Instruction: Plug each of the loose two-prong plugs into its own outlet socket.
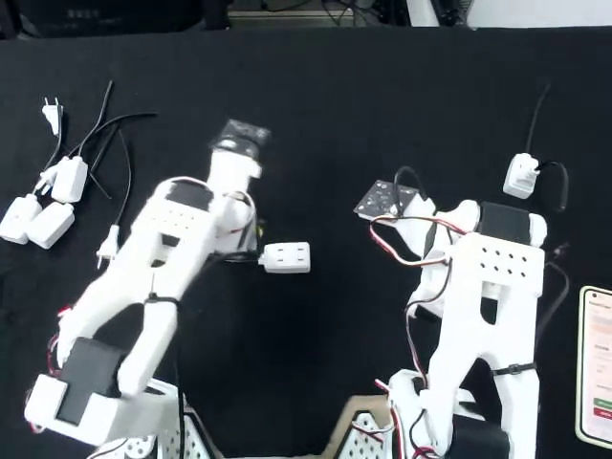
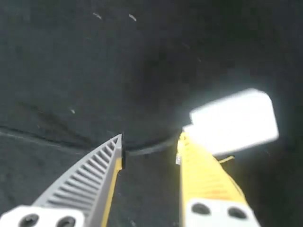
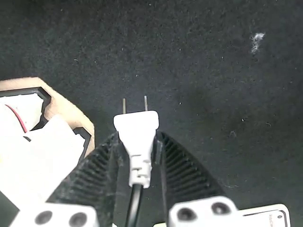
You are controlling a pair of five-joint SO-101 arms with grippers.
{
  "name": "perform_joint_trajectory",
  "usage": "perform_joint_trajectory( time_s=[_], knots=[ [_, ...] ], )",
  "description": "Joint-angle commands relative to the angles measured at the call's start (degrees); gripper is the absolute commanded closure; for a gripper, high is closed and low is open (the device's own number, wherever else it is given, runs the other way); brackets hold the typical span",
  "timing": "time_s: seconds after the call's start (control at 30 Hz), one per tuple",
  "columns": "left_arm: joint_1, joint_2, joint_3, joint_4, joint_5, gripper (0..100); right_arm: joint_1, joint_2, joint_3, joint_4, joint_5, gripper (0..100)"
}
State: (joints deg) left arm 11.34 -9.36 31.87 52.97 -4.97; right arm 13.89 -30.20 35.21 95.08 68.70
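Out past the left arm's far side sits a heap of white blocks and black leads [image 1: 48,196], and closer in lies a loose two-prong plug [image 1: 108,247]; neither tool is near them. The left gripper [image 2: 150,142] has its jaws spread, straddling a black cable [image 2: 147,150] just where it runs into the white outlet socket [image 1: 285,257]. The socket lies just beyond the yellow finger [image 2: 199,170], and I can't tell whether they touch.

The right gripper [image 3: 136,137] is pinched on a white plug [image 3: 136,124] by its body. The prongs [image 3: 134,105] point straight ahead along the fingers and the lead trails back between them. The socket lies well off to the plug's left, its long axis running across the gap between the arms. I'd say the left arm is much the nearer, so the plug has to travel over.

A small white block [image 1: 521,175] lies beyond the right arm, and a phone [image 1: 598,363] on its outer side. The phone's print is too small to read, and I see no markings elsewhere.
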Motion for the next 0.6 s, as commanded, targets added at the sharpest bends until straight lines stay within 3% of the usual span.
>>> perform_joint_trajectory(
  time_s=[0.0, 0.2, 0.57],
  knots=[
    [-0.8, 1.9, 1.2, -7.4, 0.2, 81, 0.9, -1.9, -0.3, -0.8, 0.9, 98.8],
    [3.6, 9.1, 1.9, -9.8, 0.5, 81, 1.0, -1.9, -0.3, -0.8, 0.8, 98.8],
    [13.4, 3.4, 2.2, -6.7, 0.6, 81, 1.0, -1.9, -0.3, -0.8, 0.8, 98.8]
  ],
)
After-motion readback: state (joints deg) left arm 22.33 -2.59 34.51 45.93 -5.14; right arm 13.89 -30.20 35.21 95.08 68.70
